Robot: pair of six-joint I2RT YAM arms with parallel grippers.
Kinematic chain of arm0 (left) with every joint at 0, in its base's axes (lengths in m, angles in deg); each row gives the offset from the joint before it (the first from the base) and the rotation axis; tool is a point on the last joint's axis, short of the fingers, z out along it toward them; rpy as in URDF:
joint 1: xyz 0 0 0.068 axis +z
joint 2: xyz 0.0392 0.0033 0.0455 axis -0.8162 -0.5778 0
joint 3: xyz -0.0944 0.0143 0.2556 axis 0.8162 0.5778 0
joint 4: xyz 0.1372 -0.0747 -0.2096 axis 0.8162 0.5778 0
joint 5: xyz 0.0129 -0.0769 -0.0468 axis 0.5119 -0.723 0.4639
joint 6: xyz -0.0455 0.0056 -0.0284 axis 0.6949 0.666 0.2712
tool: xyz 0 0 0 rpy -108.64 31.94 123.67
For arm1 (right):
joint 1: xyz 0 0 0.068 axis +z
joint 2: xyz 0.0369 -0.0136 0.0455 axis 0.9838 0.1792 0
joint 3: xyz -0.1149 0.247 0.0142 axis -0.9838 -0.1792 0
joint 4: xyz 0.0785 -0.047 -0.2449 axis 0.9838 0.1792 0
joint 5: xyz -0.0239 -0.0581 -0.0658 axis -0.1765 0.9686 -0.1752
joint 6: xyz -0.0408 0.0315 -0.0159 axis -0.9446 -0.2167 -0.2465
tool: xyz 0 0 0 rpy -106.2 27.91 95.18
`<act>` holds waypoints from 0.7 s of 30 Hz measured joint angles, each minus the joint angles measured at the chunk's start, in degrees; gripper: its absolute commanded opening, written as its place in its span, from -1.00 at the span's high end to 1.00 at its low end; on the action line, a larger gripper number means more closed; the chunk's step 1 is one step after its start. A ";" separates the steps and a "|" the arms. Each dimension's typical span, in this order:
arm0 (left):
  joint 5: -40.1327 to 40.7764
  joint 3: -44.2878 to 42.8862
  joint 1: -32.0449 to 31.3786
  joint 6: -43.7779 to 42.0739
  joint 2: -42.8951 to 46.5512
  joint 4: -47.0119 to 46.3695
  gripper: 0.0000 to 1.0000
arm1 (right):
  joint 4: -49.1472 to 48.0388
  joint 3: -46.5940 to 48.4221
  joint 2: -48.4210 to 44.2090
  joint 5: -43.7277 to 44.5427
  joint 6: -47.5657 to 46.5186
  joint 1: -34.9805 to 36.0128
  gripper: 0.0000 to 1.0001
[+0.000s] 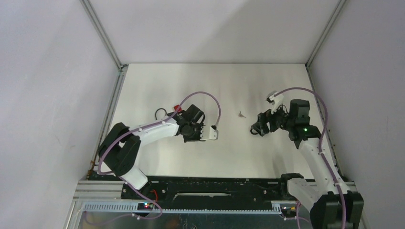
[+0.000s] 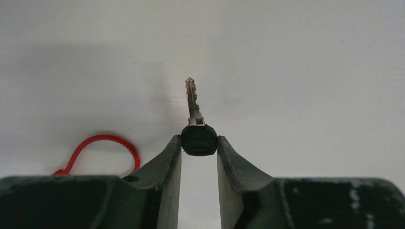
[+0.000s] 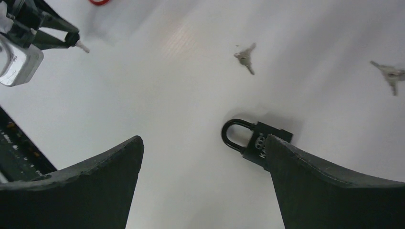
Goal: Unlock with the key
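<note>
Padlock: black padlock (image 3: 255, 142) lying flat on the white table (image 1: 215, 86). Its closed shackle (image 3: 232, 134) is turned toward the left arm's side.
Right gripper: right gripper (image 3: 203, 143) hangs over the padlock with its jaws spread wide and nothing between them. In the wrist view the right-hand finger (image 3: 329, 186) overlaps a corner of the padlock body; whether they touch cannot be told.
Left gripper: left gripper (image 2: 199, 149) is well apart from the padlock, across the table, and pinches the key by its head.
Key: key (image 2: 193, 105) has a black plastic head clamped between the two fingertips. Its toothed metal blade sticks straight out past them, clear of the table.
Spare keys: one small bare-metal key (image 3: 245, 56) lies on the table beyond the padlock, between the two grippers. A second metal key (image 3: 389, 73) lies off to the padlock's other side.
Red loop: red zip-tie loop (image 2: 102, 151) lies on the table just beside the left gripper, far from the padlock.
</note>
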 measured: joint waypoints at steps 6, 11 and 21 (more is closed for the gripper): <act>-0.11 0.00 0.02 4.96 3.23 -3.10 0.72 | -0.72 5.25 10.91 -0.11 2.95 7.06 -0.82; -0.35 0.52 0.02 10.84 5.49 -6.82 0.71 | -0.87 14.03 24.79 -4.70 5.92 12.79 -0.52; 0.68 2.62 -1.53 20.11 7.98 -12.02 0.69 | -4.11 25.92 48.65 -19.56 14.32 21.16 -0.40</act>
